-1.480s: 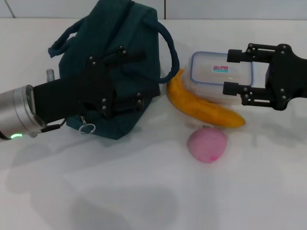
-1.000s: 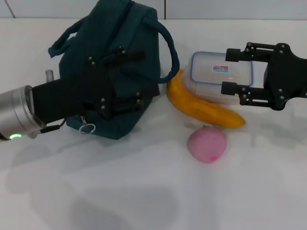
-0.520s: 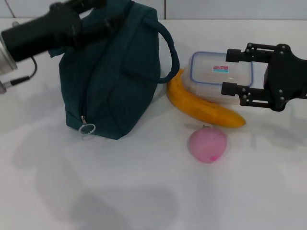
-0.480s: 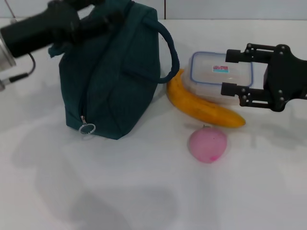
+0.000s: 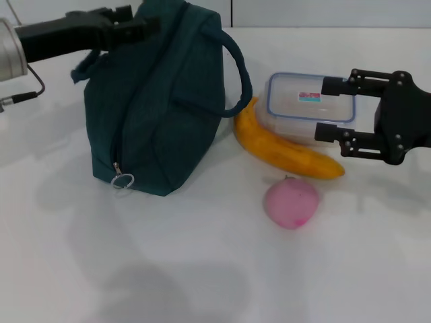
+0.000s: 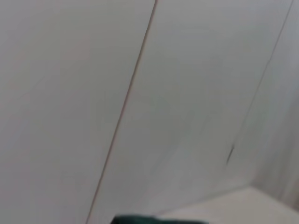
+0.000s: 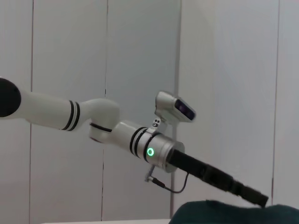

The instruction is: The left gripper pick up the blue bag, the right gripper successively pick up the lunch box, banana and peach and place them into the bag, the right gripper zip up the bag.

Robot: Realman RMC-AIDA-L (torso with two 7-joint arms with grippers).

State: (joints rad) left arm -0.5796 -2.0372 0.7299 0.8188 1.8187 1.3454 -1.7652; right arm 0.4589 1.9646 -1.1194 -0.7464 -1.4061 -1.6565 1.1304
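Left claw (image 5: 131, 23) is reaching at the bag's (image 5: 161, 101) top by the far handle; fingers unreadable. Right claw (image 5: 333, 108) is hovering beside the box (image 5: 303, 101), fingers apart, straddling its end. Box is lying between bag and right claw, the nearer arm.

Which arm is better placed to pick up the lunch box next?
The right. The right gripper hovers open at the lunch box, its fingers flanking the box's near end. The left gripper is across the table at the top of the blue bag.
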